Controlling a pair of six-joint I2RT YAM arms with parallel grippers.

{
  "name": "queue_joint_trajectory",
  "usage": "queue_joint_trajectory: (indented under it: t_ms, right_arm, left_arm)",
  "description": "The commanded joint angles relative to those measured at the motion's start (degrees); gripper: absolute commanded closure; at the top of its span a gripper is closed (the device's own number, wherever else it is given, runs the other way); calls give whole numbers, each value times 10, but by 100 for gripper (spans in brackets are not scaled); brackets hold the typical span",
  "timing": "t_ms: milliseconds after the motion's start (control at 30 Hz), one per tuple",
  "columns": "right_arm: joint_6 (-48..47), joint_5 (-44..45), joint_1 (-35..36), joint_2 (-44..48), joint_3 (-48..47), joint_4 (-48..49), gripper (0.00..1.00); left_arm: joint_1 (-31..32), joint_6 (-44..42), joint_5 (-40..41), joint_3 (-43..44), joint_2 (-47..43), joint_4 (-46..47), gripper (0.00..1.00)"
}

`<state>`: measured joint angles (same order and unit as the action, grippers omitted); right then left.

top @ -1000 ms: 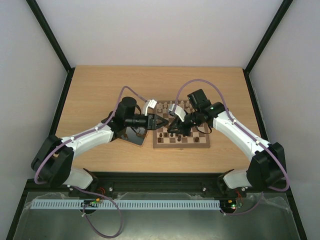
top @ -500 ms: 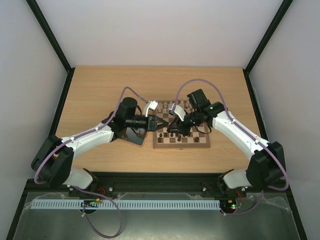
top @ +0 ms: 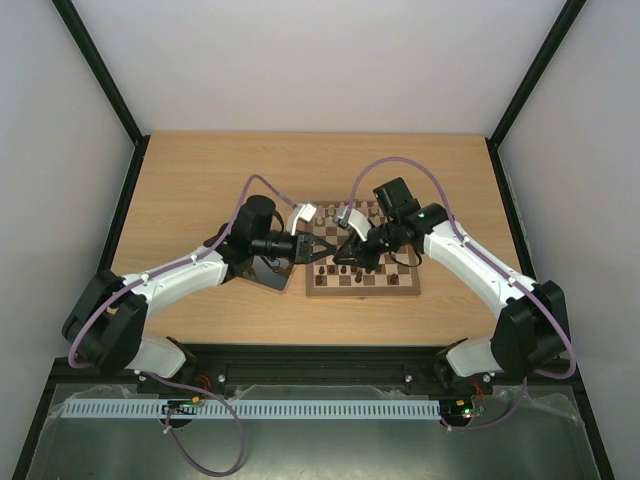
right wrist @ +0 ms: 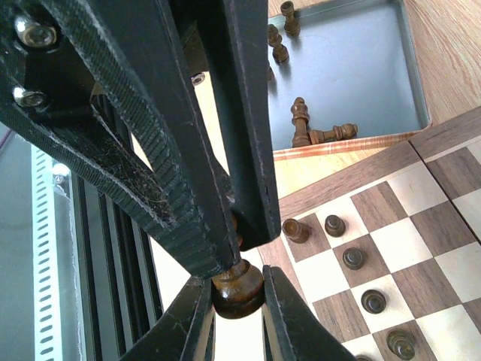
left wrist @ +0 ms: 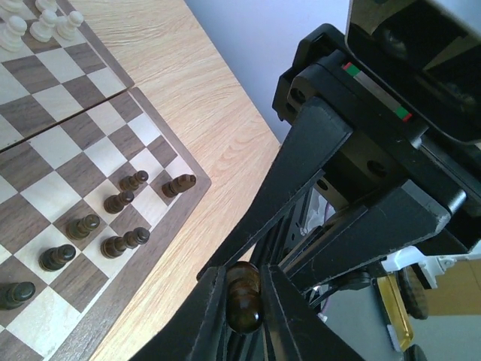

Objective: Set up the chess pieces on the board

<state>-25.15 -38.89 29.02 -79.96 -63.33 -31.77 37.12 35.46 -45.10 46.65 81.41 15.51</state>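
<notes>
One dark chess piece hangs over the left part of the board, held from both sides. My left gripper is shut on its rounded upper part. My right gripper is shut on its round base. The two grippers meet tip to tip in the top view, the left gripper next to the right gripper. Several dark chess pieces stand on the board's squares near its edge. More dark pieces lie in the metal tray.
Cream-coloured pieces stand along the board's far side. The shiny tray sits just left of the board, under my left arm. Bare wooden tabletop surrounds both.
My left gripper has closed its fingers onto the dark piece that my right gripper holds. Both arms have stayed nearly in place over the board's left part.
</notes>
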Motion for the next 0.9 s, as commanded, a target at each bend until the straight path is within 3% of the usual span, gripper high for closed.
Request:
queue_joint_trajectory:
  t_ms: [0, 100, 200, 333, 400, 600, 867]
  right_arm:
    - [10, -3, -3, -6, -10, 4, 93]
    - [13, 6, -3, -6, -6, 10, 91]
    - [17, 16, -7, -3, 2, 16, 83]
    - [15, 7, -46, 9, 20, 4, 47]
    - [4, -16, -84, 18, 27, -11, 40]
    - [4, -53, -201, 53, 53, -19, 38]
    - [93, 45, -216, 112, 133, 108, 38]
  left_arm:
    - [4, -9, -10, 12, -1, -4, 89]
    - [3, -14, 0, 19, 1, -15, 91]
    - [3, -29, 23, 36, 11, -45, 93]
    - [4, -69, 73, 82, 42, -123, 93]
    - [5, -97, 111, 113, 60, -165, 93]
    - [21, -161, 249, 204, 136, -301, 93]
    - [74, -194, 364, 298, 235, -405, 92]
